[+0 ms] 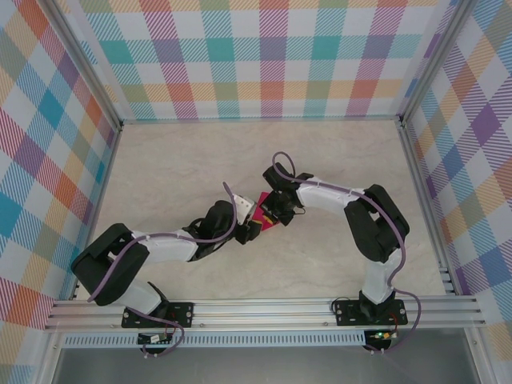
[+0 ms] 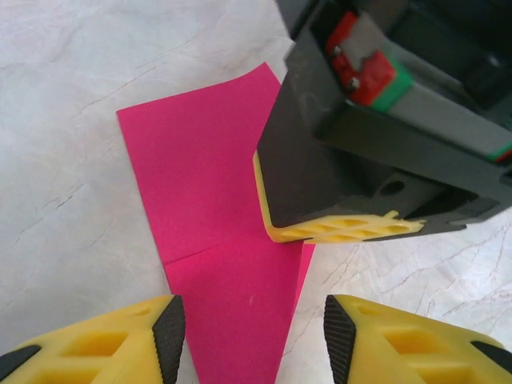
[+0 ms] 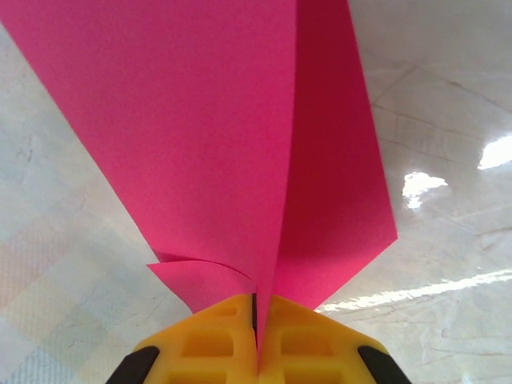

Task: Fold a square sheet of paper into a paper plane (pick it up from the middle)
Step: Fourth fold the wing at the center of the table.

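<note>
Magenta paper sheet [image 2: 210, 184], folded to a tapering wedge, lies on the table [image 2: 64, 160] near its middle; the right claw [image 3: 258, 316] pinches its creased edge, and the left claw [image 2: 250, 332] stands spread astride the narrow end. Thin, light and limp, it is probably best taken at a folded edge.

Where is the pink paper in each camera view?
Top external: pink paper at table centre, partly covered where the two arms meet.
Left wrist: pink paper centre-left, tapering toward the bottom edge.
Right wrist: pink paper across the upper middle, running up from the yellow fingers.
Shared landmark: right gripper, shut on the paper's edge.
</note>
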Tool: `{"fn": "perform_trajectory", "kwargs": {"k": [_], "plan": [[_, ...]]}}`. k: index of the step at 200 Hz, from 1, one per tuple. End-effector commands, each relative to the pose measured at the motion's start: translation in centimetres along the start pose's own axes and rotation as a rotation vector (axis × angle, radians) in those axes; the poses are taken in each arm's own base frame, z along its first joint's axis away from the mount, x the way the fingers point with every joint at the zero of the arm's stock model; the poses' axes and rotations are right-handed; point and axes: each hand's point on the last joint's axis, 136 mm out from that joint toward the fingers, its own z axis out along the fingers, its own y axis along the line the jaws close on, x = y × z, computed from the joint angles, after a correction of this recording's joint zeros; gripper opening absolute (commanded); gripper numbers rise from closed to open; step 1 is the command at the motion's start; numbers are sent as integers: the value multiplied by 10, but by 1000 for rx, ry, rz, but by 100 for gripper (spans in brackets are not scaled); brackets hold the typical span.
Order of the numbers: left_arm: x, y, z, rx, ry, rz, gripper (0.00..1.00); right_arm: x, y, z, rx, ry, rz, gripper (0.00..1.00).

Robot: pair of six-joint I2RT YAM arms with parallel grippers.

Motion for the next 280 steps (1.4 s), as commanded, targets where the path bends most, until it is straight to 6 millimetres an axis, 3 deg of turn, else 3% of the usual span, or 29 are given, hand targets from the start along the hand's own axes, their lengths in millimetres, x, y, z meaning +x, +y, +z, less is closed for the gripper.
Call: {"fn": "perform_trajectory", "kwargs": {"k": [1, 50, 127, 146, 172, 199, 243, 280], "plan": [[4, -11, 5, 56, -18, 73, 49, 2, 4, -7, 20, 31, 52, 0], [13, -9, 12, 55, -17, 90, 40, 2, 7, -11, 20, 54, 69, 0], [18, -9, 20, 59, -2, 76, 10, 4, 10, -10, 13, 91, 53, 0], [21, -9, 20, 59, 2, 60, 6, 3, 14, -13, -10, 96, 25, 13], [25, -8, 19, 59, 12, 23, 6, -1, 23, -23, -53, 103, -57, 51], [30, -6, 18, 51, 11, -21, 6, -4, 28, -38, -132, 106, -134, 69], [35, -2, 17, 31, 9, -104, 6, -15, 21, -57, -247, 41, -271, 74], [39, -2, 20, 29, 15, -187, 6, -9, 14, -50, -335, 35, -386, 68]]}}
